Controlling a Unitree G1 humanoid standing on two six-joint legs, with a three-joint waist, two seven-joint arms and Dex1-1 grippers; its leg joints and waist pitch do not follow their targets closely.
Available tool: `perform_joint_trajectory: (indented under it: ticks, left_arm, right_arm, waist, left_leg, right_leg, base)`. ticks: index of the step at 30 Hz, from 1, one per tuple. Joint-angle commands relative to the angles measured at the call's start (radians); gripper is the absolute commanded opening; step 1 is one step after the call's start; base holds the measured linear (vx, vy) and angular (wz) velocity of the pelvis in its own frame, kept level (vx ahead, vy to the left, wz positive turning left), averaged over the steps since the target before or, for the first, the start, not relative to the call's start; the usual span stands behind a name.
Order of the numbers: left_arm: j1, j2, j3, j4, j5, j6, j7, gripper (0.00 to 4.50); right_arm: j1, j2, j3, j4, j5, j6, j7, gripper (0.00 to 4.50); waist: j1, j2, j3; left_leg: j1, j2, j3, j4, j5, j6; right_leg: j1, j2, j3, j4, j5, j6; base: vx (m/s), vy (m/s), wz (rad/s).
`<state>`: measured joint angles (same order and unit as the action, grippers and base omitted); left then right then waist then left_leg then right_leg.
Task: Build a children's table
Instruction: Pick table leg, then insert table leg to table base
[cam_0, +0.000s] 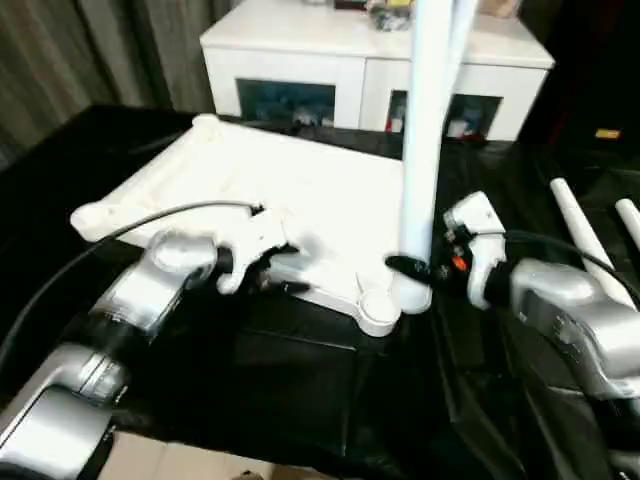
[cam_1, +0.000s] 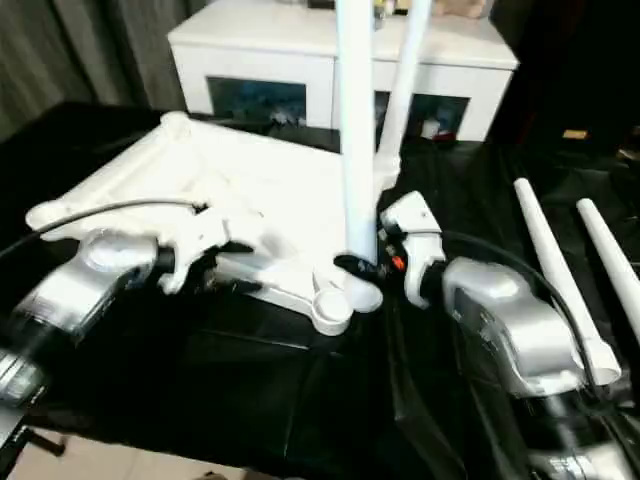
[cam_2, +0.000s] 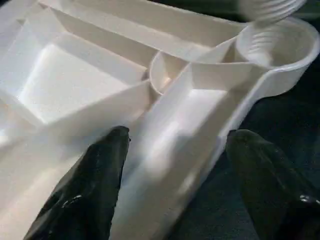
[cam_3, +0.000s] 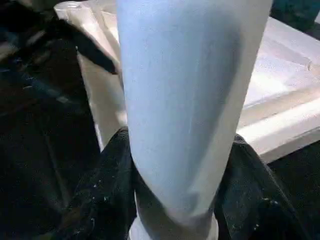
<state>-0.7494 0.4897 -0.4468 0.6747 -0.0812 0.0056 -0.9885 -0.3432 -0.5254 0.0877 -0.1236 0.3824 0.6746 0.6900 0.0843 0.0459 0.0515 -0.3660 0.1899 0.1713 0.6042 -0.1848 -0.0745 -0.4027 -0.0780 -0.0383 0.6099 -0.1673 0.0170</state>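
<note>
No writing is readable; the right gripper clasps an upright leg at frame centre (threaded end by the tabletop socket), left gripper spread.

The upright leg is running off the top edge, so its upper end isn't showing. Its threaded end above the corner socket is blurring out, so whether it's touching the socket is anyone's guess. Right of that leg, two spare legs are getting cut off by the frame edge. Stuff on the white cabinet behind the leg is too small to make out.
</note>
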Motion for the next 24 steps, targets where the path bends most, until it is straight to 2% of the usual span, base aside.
perform_joint_trajectory:
  ticks: [1, 2, 3, 4, 5, 6, 7, 10, 11, 12, 14, 15, 17, 22, 23, 24]
  left_arm:
    - [-0.034, -0.016, -0.032, 0.111, 0.061, -0.079, 0.010, 3.53]
    - [-0.061, -0.030, -0.047, 0.178, 0.090, -0.114, 0.006, 3.53]
    - [-0.066, -0.033, -0.050, 0.193, 0.095, -0.121, 0.002, 3.53]
    - [-0.076, -0.039, -0.056, 0.218, 0.104, -0.133, -0.006, 3.53]
    - [-0.088, -0.047, -0.060, 0.253, 0.115, -0.151, -0.016, 3.53]
    - [-0.099, -0.055, -0.066, 0.285, 0.122, -0.144, -0.054, 3.53]
    - [-0.107, -0.060, -0.067, 0.311, 0.128, -0.148, -0.077, 3.53]
    - [-0.131, -0.072, -0.077, 0.373, 0.160, -0.170, -0.075, 3.53]
    - [-0.143, -0.077, -0.083, 0.402, 0.179, -0.184, -0.054, 3.24]
    - [-0.145, -0.078, -0.084, 0.407, 0.182, -0.184, -0.051, 3.17]
    - [-0.161, -0.092, -0.080, 0.455, 0.199, -0.204, -0.022, 3.17]
    - [-0.168, -0.102, -0.071, 0.482, 0.203, -0.217, -0.006, 3.10]
    - [-0.177, -0.121, -0.039, 0.523, 0.192, -0.213, 0.008, 2.80]
    - [-0.181, -0.123, -0.038, 0.549, 0.207, -0.201, -0.014, 2.64]
    - [-0.183, -0.125, -0.032, 0.565, 0.213, -0.204, -0.028, 2.35]
    - [-0.183, -0.126, -0.032, 0.565, 0.213, -0.204, -0.029, 2.31]
  right_arm:
    - [0.018, -0.017, -0.001, -0.045, 0.002, 0.008, 0.012, 1.84]
    - [0.035, -0.027, -0.011, -0.067, 0.007, 0.010, 0.018, 1.84]
    - [0.038, -0.029, -0.014, -0.074, 0.009, 0.012, 0.019, 1.84]
    - [0.044, -0.033, -0.019, -0.084, 0.012, 0.015, 0.021, 1.84]
    - [0.051, -0.039, -0.025, -0.097, 0.017, 0.018, 0.021, 1.84]
    - [0.057, -0.042, -0.041, -0.112, 0.024, 0.025, 0.012, 1.84]
    - [0.060, -0.044, -0.054, -0.119, 0.028, 0.029, 0.006, 1.84]
    - [0.069, -0.054, -0.078, -0.130, 0.035, 0.034, 0.001, 1.84]
    - [0.072, -0.057, -0.084, -0.135, 0.037, 0.036, 0.001, 1.84]
    - [0.073, -0.057, -0.085, -0.136, 0.037, 0.036, 0.001, 1.84]
    - [0.079, -0.058, -0.092, -0.149, 0.043, 0.042, -0.001, 1.84]
    - [0.083, -0.060, -0.094, -0.158, 0.047, 0.045, -0.004, 1.84]
    - [0.087, -0.060, -0.095, -0.166, 0.051, 0.049, -0.004, 1.84]
    - [0.082, -0.058, -0.092, -0.162, 0.047, 0.048, 0.001, 1.84]
    - [0.080, -0.055, -0.092, -0.161, 0.045, 0.047, 0.005, 1.84]
    - [0.080, -0.055, -0.091, -0.161, 0.045, 0.047, 0.005, 1.84]
  waist:
    - [-0.004, -0.004, -0.070]
    - [-0.007, 0.014, -0.070]
    - [-0.008, 0.008, -0.072]
    - [-0.008, 0.008, -0.072]
    - [-0.014, 0.012, -0.071]
    - [-0.018, 0.026, -0.073]
    - [-0.021, 0.033, -0.072]
    - [-0.031, 0.026, -0.074]
    - [-0.032, 0.032, -0.073]
    - [-0.034, 0.035, -0.075]
    - [-0.035, 0.034, -0.074]
    - [-0.036, 0.038, -0.075]
    - [-0.038, 0.038, -0.075]
    - [-0.042, 0.038, -0.073]
    - [-0.043, 0.038, -0.074]
    - [-0.043, 0.038, -0.074]
  left_leg:
    - [0.015, 0.015, -0.005, -0.071, -0.269, -0.039]
    - [0.013, 0.015, -0.005, -0.070, -0.261, -0.037]
    - [0.013, 0.016, -0.006, -0.069, -0.254, -0.034]
    - [0.013, 0.016, -0.006, -0.069, -0.254, -0.034]
    - [0.009, 0.013, -0.007, -0.068, -0.246, -0.030]
    - [0.010, 0.015, -0.008, -0.068, -0.246, -0.029]
    - [0.010, 0.015, -0.009, -0.069, -0.251, -0.029]
    - [0.008, 0.014, -0.008, -0.066, -0.248, -0.015]
    - [0.006, 0.013, -0.008, -0.065, -0.242, -0.006]
    - [0.007, 0.013, -0.008, -0.063, -0.236, -0.003]
    - [0.005, 0.012, -0.008, -0.063, -0.226, 0.004]
    - [0.006, 0.012, -0.008, -0.061, -0.222, 0.008]
    - [0.005, 0.011, -0.008, -0.061, -0.224, 0.013]
    - [0.004, 0.012, -0.008, -0.062, -0.228, 0.021]
    - [0.006, 0.013, -0.008, -0.063, -0.231, 0.022]
    - [0.005, 0.013, -0.008, -0.063, -0.230, 0.023]
  right_leg:
    - [0.056, -0.047, 0.033, -0.072, -0.238, -0.202]
    - [0.055, -0.046, 0.034, -0.079, -0.248, -0.195]
    - [0.057, -0.045, 0.034, -0.077, -0.235, -0.195]
    - [0.057, -0.045, 0.034, -0.077, -0.235, -0.195]
    - [0.059, -0.044, 0.032, -0.079, -0.234, -0.199]
    - [0.058, -0.046, 0.032, -0.077, -0.233, -0.210]
    - [0.058, -0.045, 0.031, -0.078, -0.232, -0.216]
    - [0.061, -0.043, 0.030, -0.077, -0.214, -0.237]
    - [0.062, -0.044, 0.030, -0.079, -0.216, -0.238]
    - [0.063, -0.045, 0.030, -0.078, -0.212, -0.242]
    - [0.065, -0.045, 0.028, -0.079, -0.216, -0.245]
    - [0.064, -0.044, 0.028, -0.079, -0.220, -0.246]
    - [0.065, -0.043, 0.027, -0.082, -0.227, -0.246]
    - [0.062, -0.045, 0.027, -0.084, -0.254, -0.245]
    - [0.061, -0.045, 0.027, -0.085, -0.262, -0.243]
    - [0.061, -0.045, 0.027, -0.086, -0.261, -0.244]
  base:
    - [0.000, 0.000, 0.00]
    - [0.000, 0.000, 0.00]
    - [0.000, 0.000, 0.00]
    - [0.000, 0.000, 0.00]
    - [0.000, 0.000, 0.00]
    - [0.000, 0.000, 0.00]
    - [0.000, 0.000, 0.00]
    - [0.000, 0.000, 0.00]
    - [0.000, 0.000, 0.00]
    - [0.000, 0.000, 0.00]
    - [0.000, 0.000, 0.00]
    - [0.000, 0.000, 0.00]
    - [0.000, 0.000, 0.00]
    - [0.000, 0.000, 0.00]
    - [0.000, 0.000, 0.00]
    - [0.000, 0.000, 0.00]
